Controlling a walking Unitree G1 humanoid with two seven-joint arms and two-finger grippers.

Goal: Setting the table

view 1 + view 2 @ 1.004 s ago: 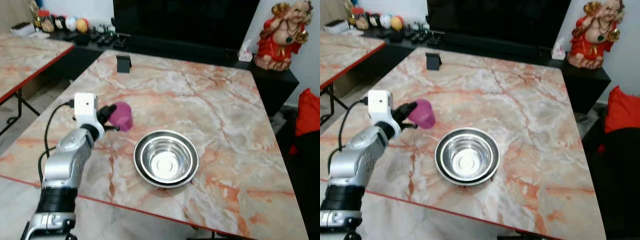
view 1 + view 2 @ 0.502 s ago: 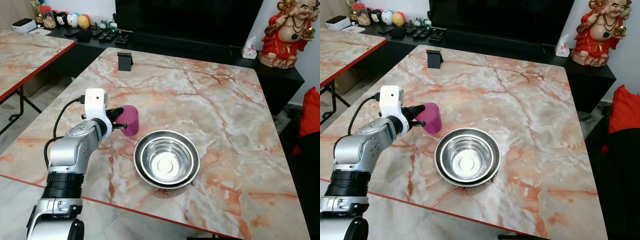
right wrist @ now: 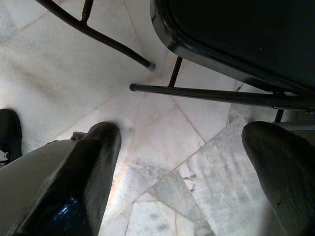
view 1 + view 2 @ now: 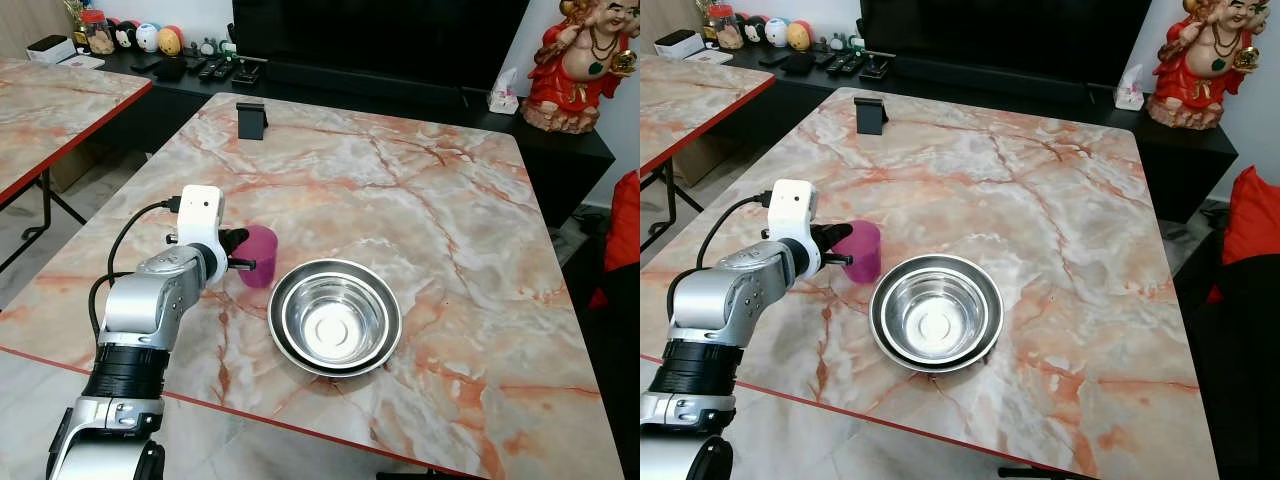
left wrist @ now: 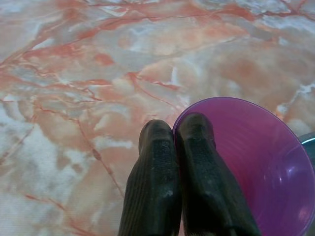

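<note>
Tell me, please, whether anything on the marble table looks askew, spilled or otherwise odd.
Nothing stands out. The purple cup is upright beside the steel bowl, its rim pinched by the left gripper, one finger inside. No spill or damage shows on the table.

A red laughing Buddha statue stands beyond the marble table's far right corner; a small black stand sits near its far left edge.

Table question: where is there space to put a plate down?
The marble table is bare between the black stand and the steel bowl, and along the bowl's right side to the edge. It is crowded left of the bowl, where the left hand grips the purple cup.
</note>
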